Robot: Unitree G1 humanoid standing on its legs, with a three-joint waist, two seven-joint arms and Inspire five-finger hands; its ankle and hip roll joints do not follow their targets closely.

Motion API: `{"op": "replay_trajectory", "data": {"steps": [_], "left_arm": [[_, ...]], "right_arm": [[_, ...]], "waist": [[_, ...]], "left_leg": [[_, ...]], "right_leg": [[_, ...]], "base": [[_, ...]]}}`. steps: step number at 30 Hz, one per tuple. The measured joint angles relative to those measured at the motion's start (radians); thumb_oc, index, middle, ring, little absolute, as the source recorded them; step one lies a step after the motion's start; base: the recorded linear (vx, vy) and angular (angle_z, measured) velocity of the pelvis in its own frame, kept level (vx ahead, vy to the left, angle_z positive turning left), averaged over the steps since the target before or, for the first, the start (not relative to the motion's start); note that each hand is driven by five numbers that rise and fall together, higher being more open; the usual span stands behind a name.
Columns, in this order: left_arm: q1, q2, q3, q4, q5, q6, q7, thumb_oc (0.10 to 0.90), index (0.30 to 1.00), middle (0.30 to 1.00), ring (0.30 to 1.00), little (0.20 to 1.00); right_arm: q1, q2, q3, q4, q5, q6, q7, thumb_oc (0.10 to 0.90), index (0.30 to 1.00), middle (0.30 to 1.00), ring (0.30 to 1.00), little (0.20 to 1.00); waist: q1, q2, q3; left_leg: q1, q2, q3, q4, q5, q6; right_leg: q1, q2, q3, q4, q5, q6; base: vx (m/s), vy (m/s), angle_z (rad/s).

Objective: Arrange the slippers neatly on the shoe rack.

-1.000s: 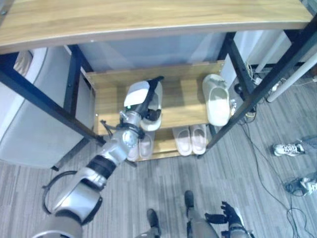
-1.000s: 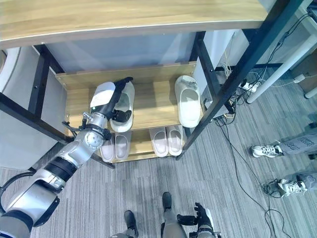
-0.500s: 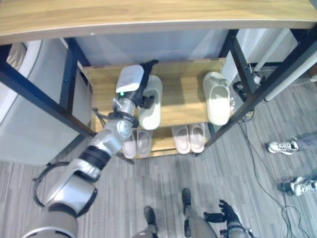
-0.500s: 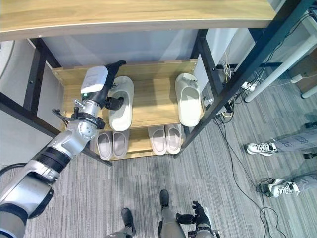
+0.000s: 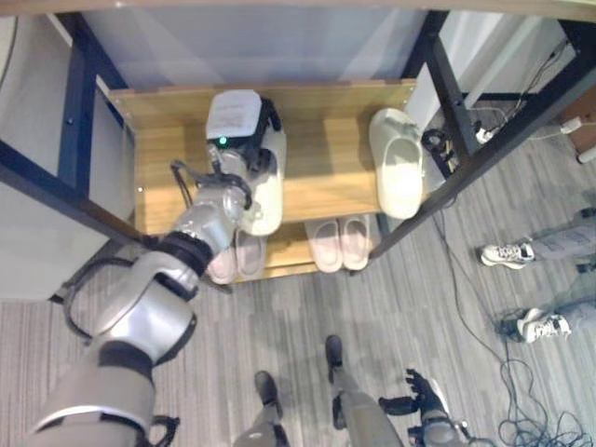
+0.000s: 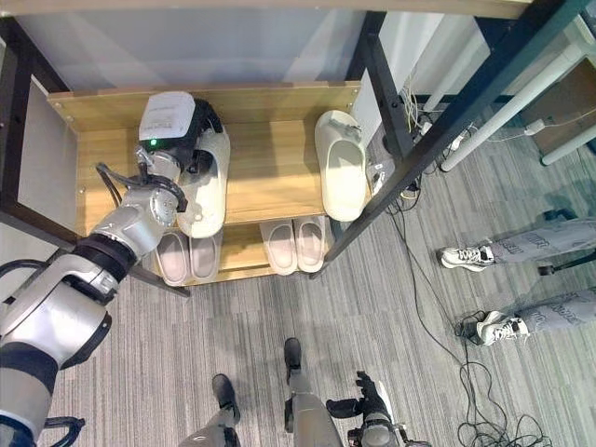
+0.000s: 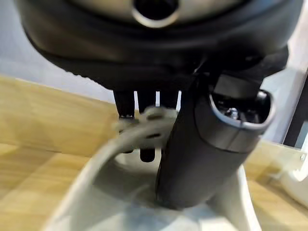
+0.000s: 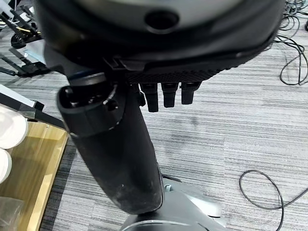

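Change: the left hand [image 5: 244, 140] has moved further back along the cream foam slipper [image 5: 264, 191] towards the rear of the shelf since half a second ago; the slipper lies in much the same spot, and the whole picture has shifted with the camera
Left hand: reaches into the rack from the lower left, palm over the slipper's toe end; in the left wrist view its fingers [image 7: 147, 137] curl over the slipper's upper strap and the thumb [image 7: 211, 139] presses inside, closing on it
Right hand: low by the robot's side [image 6: 372, 410], fingers loosely spread, holding nothing
Slippers: the one under the left hand on the left of the light wooden middle shelf [image 5: 326, 177]; a second cream slipper [image 5: 396, 172] at its right end, well apart; two pale pairs [image 5: 340, 242] on the lower shelf
Room: black metal-framed shoe rack [image 5: 447, 102] on grey striped carpet floor [image 5: 438, 326]; a person's white trainers [image 5: 507, 253] at the right
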State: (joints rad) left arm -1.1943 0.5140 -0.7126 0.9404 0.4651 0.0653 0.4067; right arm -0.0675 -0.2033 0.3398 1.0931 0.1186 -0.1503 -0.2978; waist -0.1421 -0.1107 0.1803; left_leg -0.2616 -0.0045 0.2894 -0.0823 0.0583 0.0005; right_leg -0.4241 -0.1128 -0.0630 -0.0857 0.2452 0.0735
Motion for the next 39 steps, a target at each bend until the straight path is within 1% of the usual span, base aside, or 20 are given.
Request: {"op": "replay_trajectory", "data": {"steps": [3, 6, 9, 12, 14, 16, 18, 22, 23, 26, 30, 33, 39], "left_arm": [[-0.005, 0.0, 0.005, -0.028, 0.023, 0.007, 0.006, 0.4, 0.3, 0.3, 0.3, 0.3], [-0.003, -0.019, 0.012, -0.083, 0.025, 0.015, 0.02, 0.4, 0.3, 0.3, 0.3, 0.3], [-0.001, -0.07, 0.019, -0.11, 0.024, 0.02, 0.032, 0.4, 0.3, 0.3, 0.3, 0.3], [-0.014, -0.133, 0.008, -0.083, 0.031, 0.019, 0.048, 0.4, 0.3, 0.3, 0.3, 0.3], [-0.026, -0.156, 0.002, -0.065, 0.031, 0.019, 0.054, 0.4, 0.3, 0.3, 0.3, 0.3], [-0.065, -0.196, -0.009, -0.016, 0.029, 0.021, 0.059, 0.4, 0.3, 0.3, 0.3, 0.3], [-0.099, -0.218, -0.022, 0.032, 0.028, 0.022, 0.062, 0.4, 0.3, 0.3, 0.3, 0.3], [-0.14, -0.222, -0.03, 0.07, 0.01, 0.021, 0.063, 0.4, 0.3, 0.3, 0.3, 0.3], [-0.164, -0.23, -0.034, 0.102, 0.005, 0.021, 0.062, 0.4, 0.3, 0.3, 0.3, 0.3], [-0.209, -0.232, -0.038, 0.152, -0.033, 0.022, 0.061, 0.4, 0.3, 0.3, 0.3, 0.3], [-0.225, -0.213, -0.038, 0.173, -0.068, 0.023, 0.061, 0.4, 0.3, 0.3, 0.3, 0.3], [-0.23, -0.223, -0.038, 0.179, -0.071, 0.023, 0.061, 0.4, 0.3, 0.3, 0.3, 0.3], [-0.241, -0.271, -0.036, 0.179, -0.106, 0.023, 0.063, 0.4, 0.3, 0.3, 0.3, 0.3]], "right_arm": [[-0.003, -0.003, 0.0, 0.001, 0.0, 0.0, -0.005, 0.8, 0.9, 0.9, 0.9, 0.9], [-0.016, -0.011, 0.0, 0.002, 0.0, 0.001, -0.009, 0.8, 0.9, 0.9, 0.9, 0.9], [-0.054, -0.011, 0.006, 0.022, 0.001, 0.004, -0.01, 0.8, 0.9, 0.9, 0.9, 0.9], [-0.078, -0.011, 0.014, 0.018, 0.0, 0.0, -0.012, 0.8, 0.9, 0.9, 0.9, 0.9], [-0.087, -0.012, 0.023, 0.018, 0.0, 0.0, -0.013, 0.8, 0.9, 0.9, 0.9, 0.9], [-0.09, -0.012, 0.036, 0.019, 0.0, -0.001, -0.013, 0.8, 0.9, 0.9, 0.9, 0.9], [-0.089, -0.013, 0.039, 0.022, 0.001, 0.0, -0.013, 0.8, 0.9, 0.9, 0.9, 0.9], [-0.098, -0.016, 0.04, 0.022, 0.001, 0.003, -0.013, 0.8, 0.9, 0.9, 0.9, 0.9], [-0.102, -0.024, 0.04, 0.022, 0.001, 0.002, -0.016, 0.8, 0.9, 0.9, 0.9, 0.9], [-0.113, -0.039, 0.041, 0.018, 0.001, 0.0, -0.029, 0.8, 0.9, 0.9, 0.9, 0.9], [-0.12, -0.042, 0.041, 0.019, 0.001, -0.006, -0.036, 0.8, 0.9, 0.9, 0.9, 0.9], [-0.12, -0.042, 0.041, 0.023, 0.002, -0.006, -0.037, 0.8, 0.9, 0.9, 0.9, 0.9], [-0.141, -0.041, 0.063, 0.036, 0.002, -0.007, -0.037, 0.8, 0.9, 0.9, 0.9, 0.9]], "waist": [[0.004, 0.004, 0.015], [0.013, 0.012, 0.043], [0.018, 0.015, 0.054], [0.012, 0.015, 0.054], [0.008, 0.015, 0.055], [0.002, 0.015, 0.054], [-0.001, 0.015, 0.054], [-0.023, 0.016, 0.054], [-0.031, 0.016, 0.054], [-0.034, 0.016, 0.053], [-0.046, 0.016, 0.052], [-0.046, 0.017, 0.051], [-0.045, 0.017, 0.048]], "left_leg": [[0.0, 0.002, 0.0, 0.0, 0.0, 0.0], [0.0, 0.002, 0.0, 0.0, 0.0, 0.0], [-0.001, 0.002, -0.002, 0.0, 0.0, 0.0], [-0.001, 0.002, -0.002, 0.0, 0.0, 0.0], [-0.002, 0.002, -0.002, 0.0, 0.0, 0.0], [-0.006, 0.002, 0.0, 0.0, 0.0, 0.0], [-0.011, 0.001, 0.002, 0.0, 0.0, 0.0], [-0.021, 0.001, 0.006, 0.0, 0.001, 0.0], [-0.024, 0.001, 0.008, 0.0, 0.001, 0.0], [-0.034, 0.001, 0.016, 0.0, 0.001, 0.0], [-0.034, 0.004, 0.027, 0.0, 0.001, 0.0], [-0.036, 0.004, 0.03, 0.0, 0.001, 0.0], [-0.045, 0.005, 0.03, 0.0, 0.002, -0.002]], "right_leg": [[0.0, 0.001, 0.0, 0.0, 0.0, 0.0], [0.0, 0.0, -0.001, 0.0, 0.0, 0.0], [0.0, -0.001, -0.001, 0.0, 0.0, 0.0], [0.0, -0.001, -0.002, 0.0, 0.0, 0.0], [-0.002, -0.001, -0.002, 0.0, 0.0, 0.0], [-0.007, -0.001, 0.001, 0.0, 0.0, 0.0], [-0.013, -0.001, 0.002, 0.0, 0.0, 0.0], [-0.024, 0.002, 0.006, 0.0, 0.002, -0.002], [-0.028, 0.003, 0.009, 0.0, 0.002, -0.002], [-0.042, 0.005, 0.02, 0.0, 0.004, -0.005], [-0.047, 0.009, 0.028, 0.0, 0.005, -0.007], [-0.05, 0.01, 0.029, 0.0, 0.006, -0.008], [-0.059, 0.007, 0.029, 0.0, 0.009, -0.012]], "base": [[0.0, 0.0, 0.0], [0.0, -0.011, 0.0], [0.0, -0.023, 0.01], [0.0, -0.01, 0.0], [0.0, 0.0, 0.0], [0.04, -0.031, -0.02], [0.03, -0.019, -0.03], [0.04, -0.018, -0.04], [0.03, -0.023, -0.03], [0.03, -0.025, -0.07], [0.04, -0.04, -0.08], [0.03, -0.024, -0.02], [0.02, -0.026, 0.01]]}}
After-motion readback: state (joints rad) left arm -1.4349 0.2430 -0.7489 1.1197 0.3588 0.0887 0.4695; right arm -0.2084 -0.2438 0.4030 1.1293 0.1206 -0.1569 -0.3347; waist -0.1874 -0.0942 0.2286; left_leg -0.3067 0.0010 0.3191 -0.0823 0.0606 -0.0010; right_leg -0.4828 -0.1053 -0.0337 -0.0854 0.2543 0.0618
